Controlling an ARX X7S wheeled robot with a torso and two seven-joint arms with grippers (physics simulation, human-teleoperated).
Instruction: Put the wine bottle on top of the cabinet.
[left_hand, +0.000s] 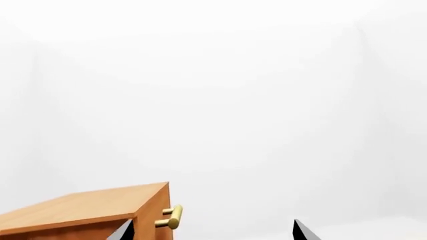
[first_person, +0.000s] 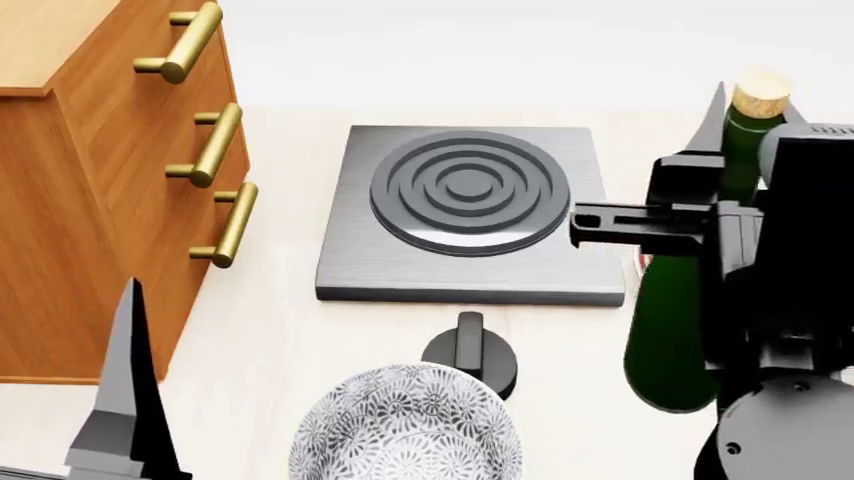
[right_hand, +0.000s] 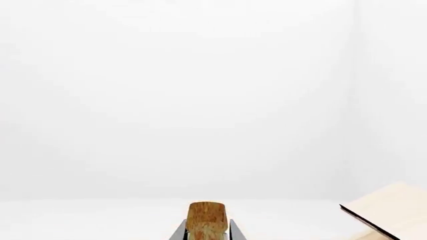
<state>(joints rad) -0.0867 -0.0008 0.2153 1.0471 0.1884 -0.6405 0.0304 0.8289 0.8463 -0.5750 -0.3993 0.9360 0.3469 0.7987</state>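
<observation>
The right hand (first_person: 714, 150) is clamped on the upright, tall dark green glass wine bottle (first_person: 674, 330); the reddish-brown wooden drawer cabinet (first_person: 80, 200) stands far to its left, nearer the open, empty left hand (left_hand: 210, 231).

One wine bottle (first_person: 674, 340) stands at the right. One cabinet (first_person: 80, 190) is at the left, showing three brass bar handles (first_person: 214, 145) on its front. One square cooktop (first_person: 467, 215) lies in the middle, carrying a single ringed burner. One black knob (first_person: 470, 362) sits nearer than it, and one patterned bowl (first_person: 400, 430) is nearest. Two grippers are in view: the left gripper (first_person: 127, 420) and the right gripper (first_person: 714, 150).
</observation>
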